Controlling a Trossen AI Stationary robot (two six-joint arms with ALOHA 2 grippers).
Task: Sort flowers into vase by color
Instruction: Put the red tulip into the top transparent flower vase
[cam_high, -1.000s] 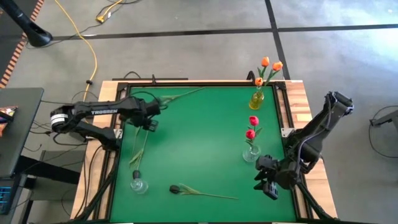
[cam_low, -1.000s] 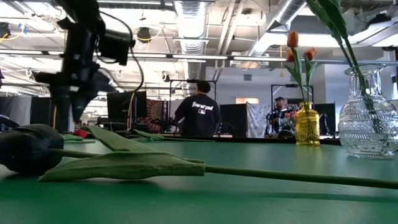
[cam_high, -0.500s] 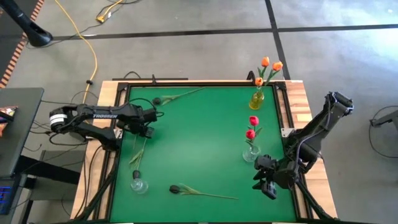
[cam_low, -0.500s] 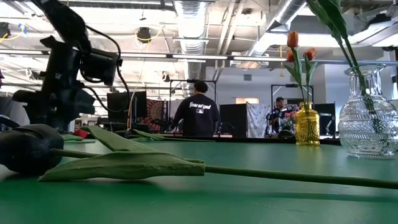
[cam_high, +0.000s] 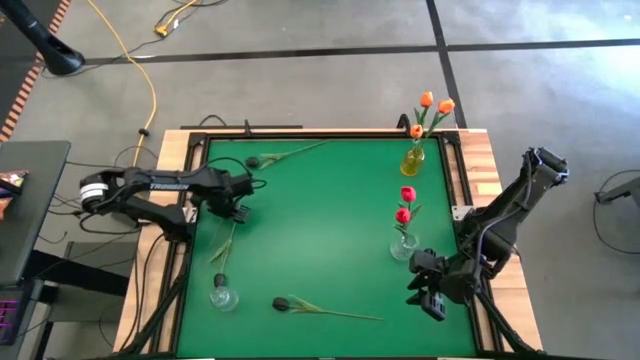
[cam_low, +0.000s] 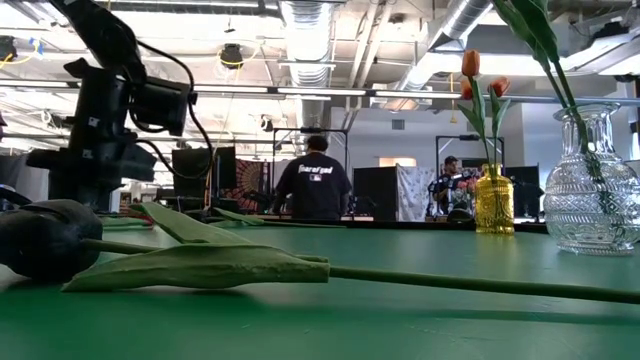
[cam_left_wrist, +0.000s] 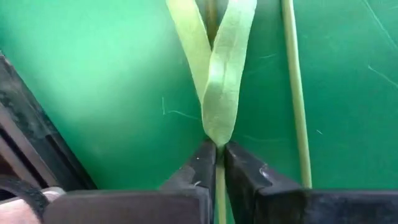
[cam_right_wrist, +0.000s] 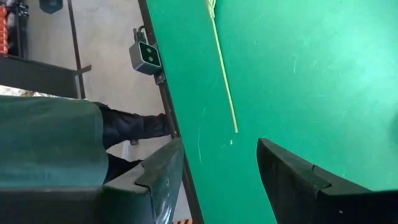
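The left gripper (cam_high: 237, 203) has just snapped shut: a moment ago its fingers stood apart over the mat, and now, seen from its own wrist, they are pinched on the thin stem of a flower (cam_left_wrist: 217, 99), right where the two pale leaves fork. The arm has also dropped and shifted a little over the last second, so it is down at the flower lying there. That flower runs from the gripper toward the small clear vase (cam_high: 222, 294) at the near left corner; I cannot make out its head colour from above.

To my eye, the pick is made and the lift comes next.

The right gripper (cam_high: 424, 290) waits at the near right edge, fingers apart and empty. Three more flowers lie loose: a dark-headed one (cam_high: 325, 309) along the near edge, another (cam_high: 285, 154) near the far edge and a third by the small clear vase. Already sorted are the orange ones in the yellow vase (cam_high: 412, 158) at the far right and the red ones in a clear vase (cam_high: 403, 244) nearer. People (cam_low: 314, 186) stand in the room beyond.
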